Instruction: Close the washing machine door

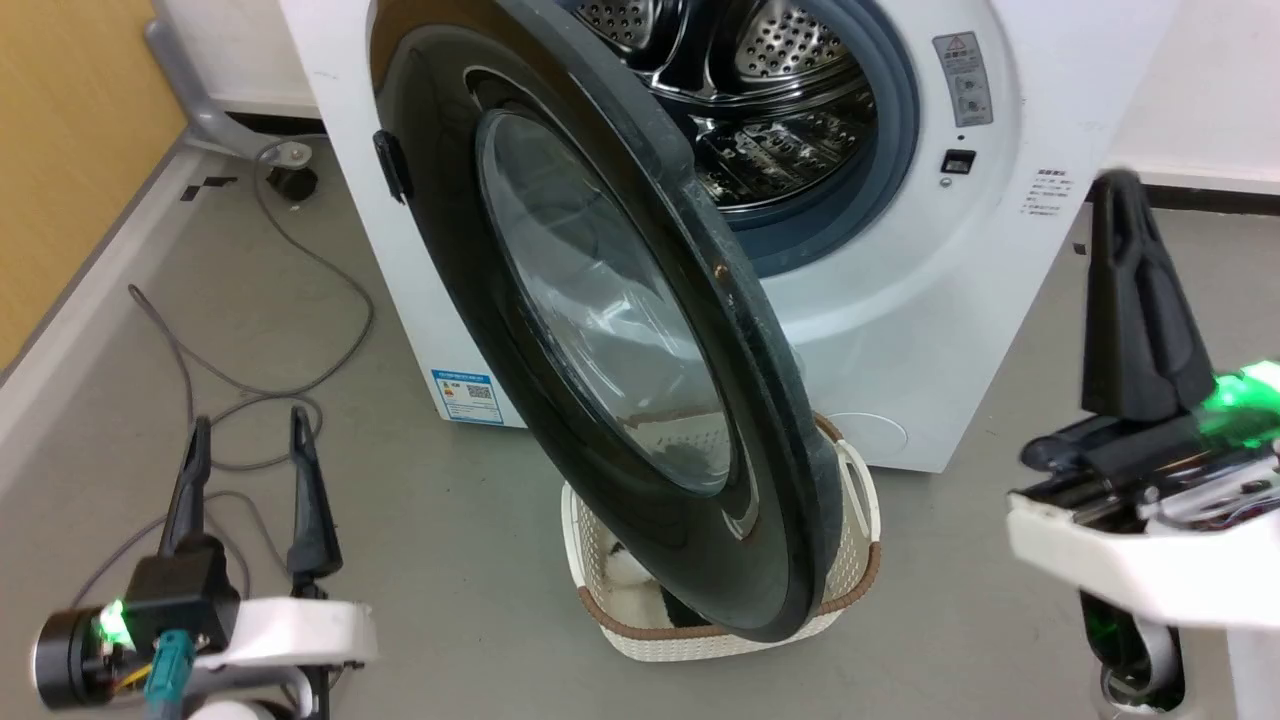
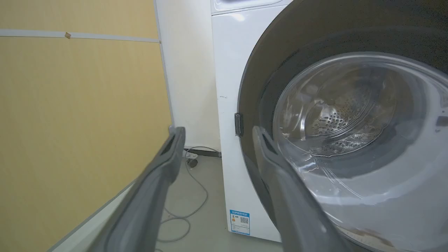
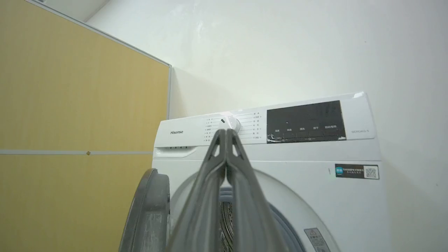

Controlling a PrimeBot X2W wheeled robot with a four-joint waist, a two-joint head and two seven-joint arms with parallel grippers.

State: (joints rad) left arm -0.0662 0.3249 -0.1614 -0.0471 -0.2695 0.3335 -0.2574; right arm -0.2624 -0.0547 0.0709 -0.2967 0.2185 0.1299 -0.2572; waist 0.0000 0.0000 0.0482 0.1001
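The washing machine door (image 1: pixel 620 330), a big round black frame with a clear glass bowl, stands wide open, swung out from its hinge on the left over a basket. The white washing machine (image 1: pixel 900 300) shows its steel drum (image 1: pixel 760 90) and grey gasket. My left gripper (image 1: pixel 250 430) is open at the lower left, well short of the door, with nothing between its fingers. In the left wrist view the left gripper (image 2: pixel 217 134) points at the door (image 2: pixel 350 133) near its hinge. My right gripper (image 1: pixel 1120 190) is shut and empty at the right, apart from the machine. The right gripper (image 3: pixel 225 134) faces the control panel (image 3: pixel 304 120).
A cream perforated laundry basket (image 1: pixel 850 590) sits on the floor under the open door. Grey cables (image 1: pixel 300 300) trail over the floor at the left. A yellow wall panel (image 1: pixel 60 150) runs along the left side, and a white wall stands behind the machine.
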